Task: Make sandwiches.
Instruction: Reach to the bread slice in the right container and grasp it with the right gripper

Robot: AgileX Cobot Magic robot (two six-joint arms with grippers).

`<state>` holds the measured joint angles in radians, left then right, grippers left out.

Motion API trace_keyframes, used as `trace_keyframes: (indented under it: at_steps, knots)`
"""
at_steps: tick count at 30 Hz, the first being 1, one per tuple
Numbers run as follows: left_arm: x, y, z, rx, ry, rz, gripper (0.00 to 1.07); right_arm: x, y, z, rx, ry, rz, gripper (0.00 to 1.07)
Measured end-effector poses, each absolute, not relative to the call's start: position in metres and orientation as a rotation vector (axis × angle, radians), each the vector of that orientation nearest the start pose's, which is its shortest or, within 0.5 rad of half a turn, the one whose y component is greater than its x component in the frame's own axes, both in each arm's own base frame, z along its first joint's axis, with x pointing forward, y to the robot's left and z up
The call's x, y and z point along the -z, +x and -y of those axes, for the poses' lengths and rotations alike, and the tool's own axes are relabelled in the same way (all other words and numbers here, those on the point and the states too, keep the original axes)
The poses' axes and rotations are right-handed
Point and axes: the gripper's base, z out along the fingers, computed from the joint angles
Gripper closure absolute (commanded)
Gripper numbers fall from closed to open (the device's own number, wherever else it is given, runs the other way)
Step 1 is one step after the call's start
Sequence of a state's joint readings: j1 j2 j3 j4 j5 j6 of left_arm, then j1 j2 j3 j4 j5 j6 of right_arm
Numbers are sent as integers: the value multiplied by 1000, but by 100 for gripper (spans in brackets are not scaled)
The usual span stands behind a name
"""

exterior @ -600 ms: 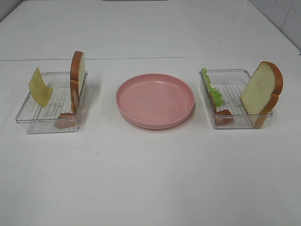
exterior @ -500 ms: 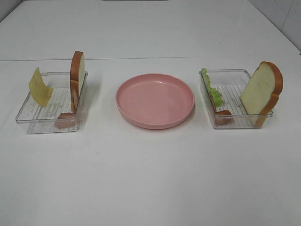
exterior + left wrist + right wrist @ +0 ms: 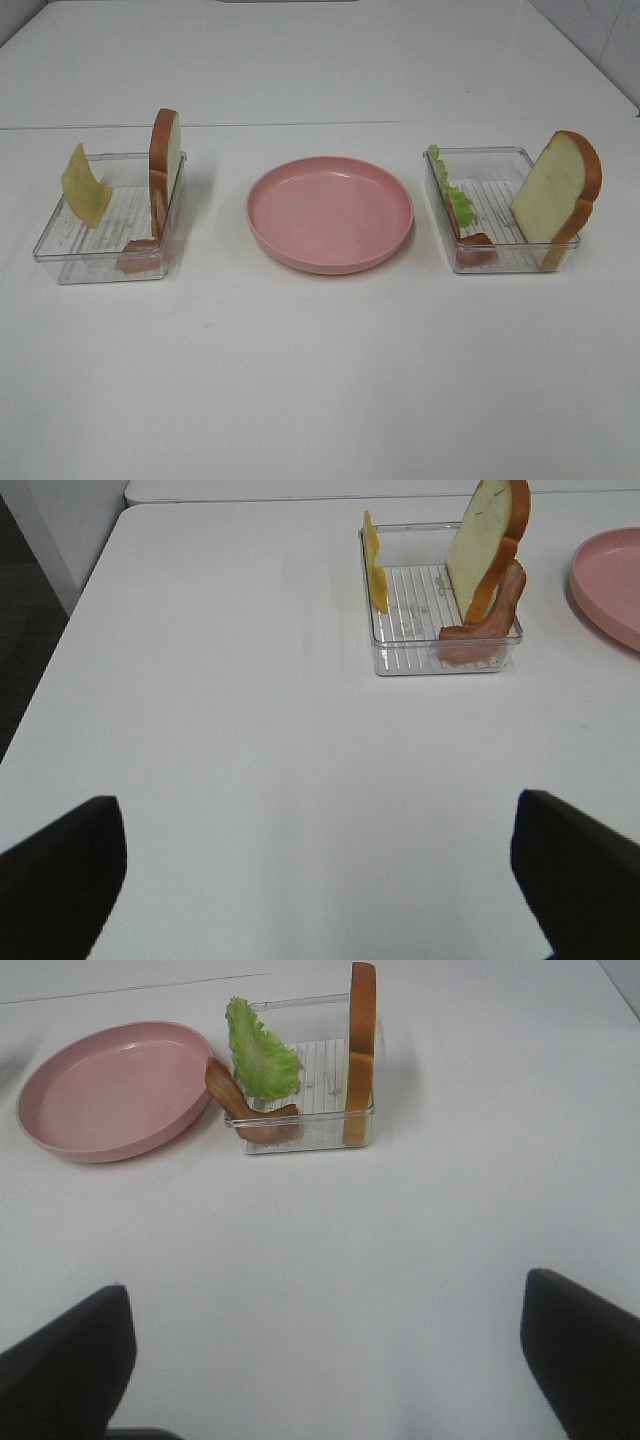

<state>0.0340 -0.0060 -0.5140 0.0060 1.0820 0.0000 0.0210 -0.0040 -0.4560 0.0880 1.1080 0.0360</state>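
Note:
No stacked sandwich shows; its parts stand in two clear trays. The left tray holds a yellow cheese slice, an upright bread slice and a brown meat strip. The right tray holds a green lettuce leaf, a leaning bread slice and a meat strip. My left gripper is open and empty, well short of the left tray. My right gripper is open and empty, short of the right tray. Neither gripper shows in the exterior view.
A pink round plate with nothing on it sits between the trays on the white table. The table's left edge shows in the left wrist view, with dark floor beyond.

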Motion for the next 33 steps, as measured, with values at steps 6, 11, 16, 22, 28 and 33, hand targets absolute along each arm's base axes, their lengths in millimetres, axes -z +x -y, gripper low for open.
trace_keyframes:
  at_steps: [6,11,16,22,28,33]
  knots:
    - [-279,-8,0,-28,-35,-2045,4,-261,-3,-6,-130,12,-2131,9]
    - [-279,-8,0,-28,-35,-2045,4,-261,-3,-5,-105,13,-2133,9]
    - [-279,-8,0,-28,-35,-2045,4,-261,8,-5,-103,16,-2211,9]
    - [-279,-8,0,-28,-35,-2045,4,-278,55,-8,-139,33,-2462,9]
    - [-279,-8,0,-28,-35,-2045,4,-295,122,-13,-194,60,-2687,9]
    - [-279,-8,0,-28,-35,-2045,4,-306,208,-15,-198,74,-2788,9]
